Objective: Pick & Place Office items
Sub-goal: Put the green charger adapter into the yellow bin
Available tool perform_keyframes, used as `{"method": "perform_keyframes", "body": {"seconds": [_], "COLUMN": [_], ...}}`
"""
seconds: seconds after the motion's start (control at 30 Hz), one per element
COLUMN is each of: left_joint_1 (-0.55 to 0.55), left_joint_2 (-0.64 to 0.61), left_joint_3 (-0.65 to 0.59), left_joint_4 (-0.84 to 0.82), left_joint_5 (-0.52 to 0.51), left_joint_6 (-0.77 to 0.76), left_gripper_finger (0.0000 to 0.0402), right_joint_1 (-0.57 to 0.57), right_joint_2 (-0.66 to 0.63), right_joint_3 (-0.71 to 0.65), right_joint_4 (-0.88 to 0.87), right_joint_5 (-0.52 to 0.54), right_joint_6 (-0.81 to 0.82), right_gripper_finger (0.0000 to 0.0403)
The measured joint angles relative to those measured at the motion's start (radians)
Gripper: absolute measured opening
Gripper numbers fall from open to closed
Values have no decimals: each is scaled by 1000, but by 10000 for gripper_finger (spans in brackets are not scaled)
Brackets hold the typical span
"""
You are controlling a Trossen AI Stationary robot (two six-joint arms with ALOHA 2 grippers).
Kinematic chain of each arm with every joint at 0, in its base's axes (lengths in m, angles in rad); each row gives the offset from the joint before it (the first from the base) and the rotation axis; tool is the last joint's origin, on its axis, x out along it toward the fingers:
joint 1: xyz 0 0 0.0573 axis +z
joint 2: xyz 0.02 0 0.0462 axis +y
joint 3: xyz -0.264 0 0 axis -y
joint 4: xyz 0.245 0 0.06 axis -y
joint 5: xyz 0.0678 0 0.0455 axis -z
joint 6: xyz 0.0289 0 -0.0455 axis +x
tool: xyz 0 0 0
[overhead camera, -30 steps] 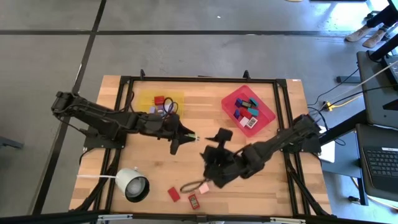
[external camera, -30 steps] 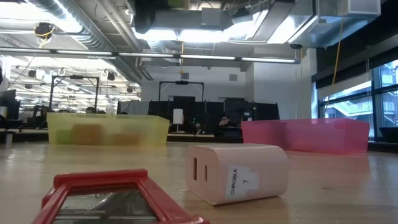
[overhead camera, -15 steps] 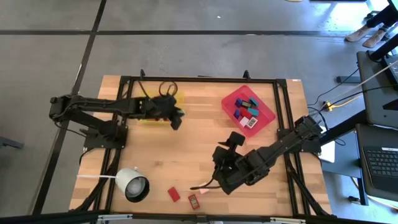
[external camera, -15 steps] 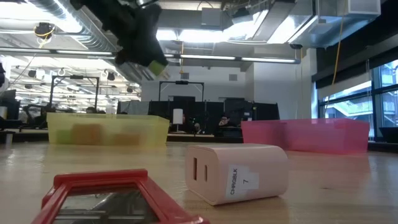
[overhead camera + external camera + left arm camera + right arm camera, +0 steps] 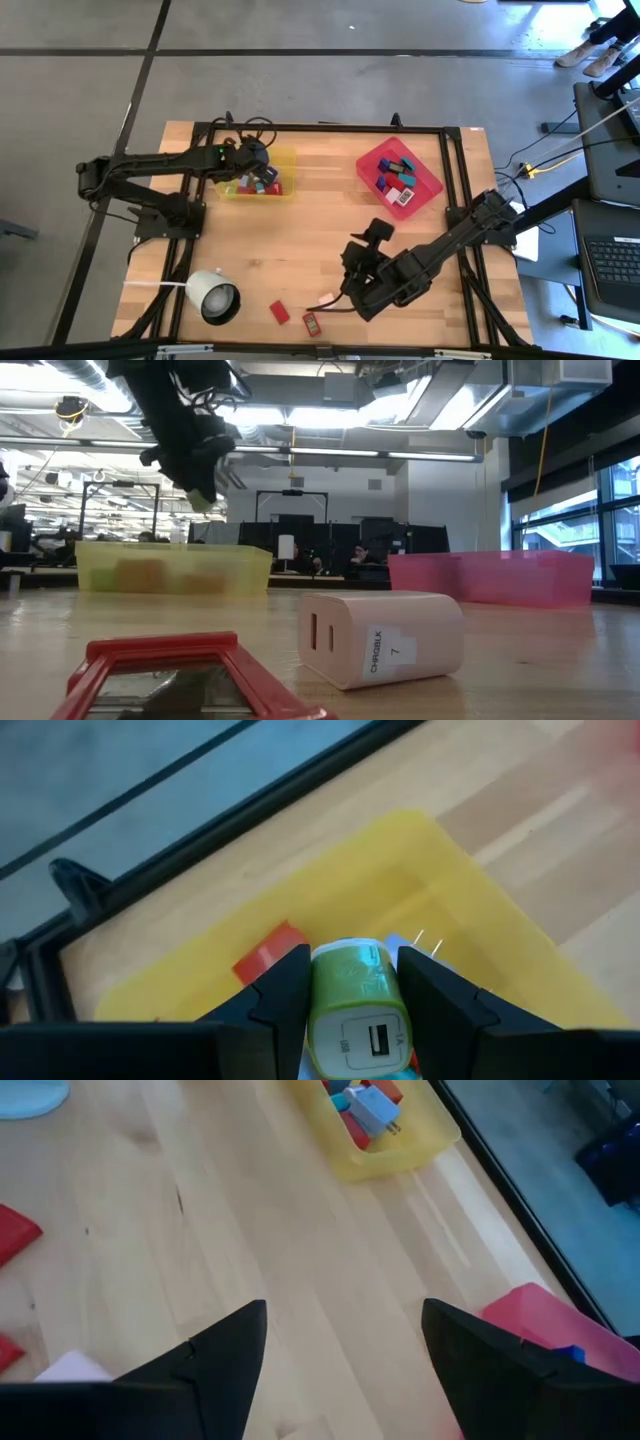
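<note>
My left gripper point(image 5: 355, 982) holds a small green charger block point(image 5: 358, 1005) between its jaws, closed on its two sides, with a USB socket showing on the end that faces my wrist camera. It hangs above the yellow tray point(image 5: 285, 157) near the bench's far left. In the high view the block itself is hidden under my left gripper point(image 5: 262, 172), and I can only make out a few red and blue items point(image 5: 262, 187) in the tray beside it. In the low view the gripper point(image 5: 196, 488) is a dark mass above the yellow tray point(image 5: 172, 568), with a pale green corner showing at its lower end.

My right gripper point(image 5: 345, 1345) hovers well above the near part of the bench point(image 5: 250, 1270) with its jaws apart and nothing between them. A pale pink charger point(image 5: 327, 300) lies just beside it; in the right wrist view only its corner point(image 5: 70, 1370) shows at the frame's edge. In the low view this same charger point(image 5: 385, 637) fills the middle, with two slots on its end and a label on its side. A flat red item point(image 5: 280, 312) and a smaller red one point(image 5: 311, 322) lie near it on the bench; the low view cuts the red piece point(image 5: 170, 670) off at the bottom.

The red tray point(image 5: 430, 180) at the far right holds blue, black, teal and white items point(image 5: 396, 184), too small to tell apart further. A white round lamp-like object point(image 5: 213, 296) sits at the near left.
</note>
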Motion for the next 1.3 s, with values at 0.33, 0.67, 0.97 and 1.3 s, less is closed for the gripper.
{"method": "perform_keyframes", "body": {"seconds": [0.33, 0.67, 0.97, 1.3], "left_joint_1": [3, 6, 3, 0], "left_joint_2": [3, 3, 3, 3], "left_joint_3": [-114, -229, -267, -267], "left_joint_4": [80, 108, 134, 161], "left_joint_5": [-24, -23, 4, 23], "left_joint_6": [-46, -115, -113, -60], "left_gripper_finger": [133, 134, 136, 151], "right_joint_1": [0, 0, 0, 0], "right_joint_2": [55, 56, 56, 56], "right_joint_3": [0, 0, 0, 0], "right_joint_4": [16, 84, 120, 128], "right_joint_5": [22, 19, 19, -12], "right_joint_6": [-11, -11, -14, -11], "right_gripper_finger": [269, 269, 269, 269]}}
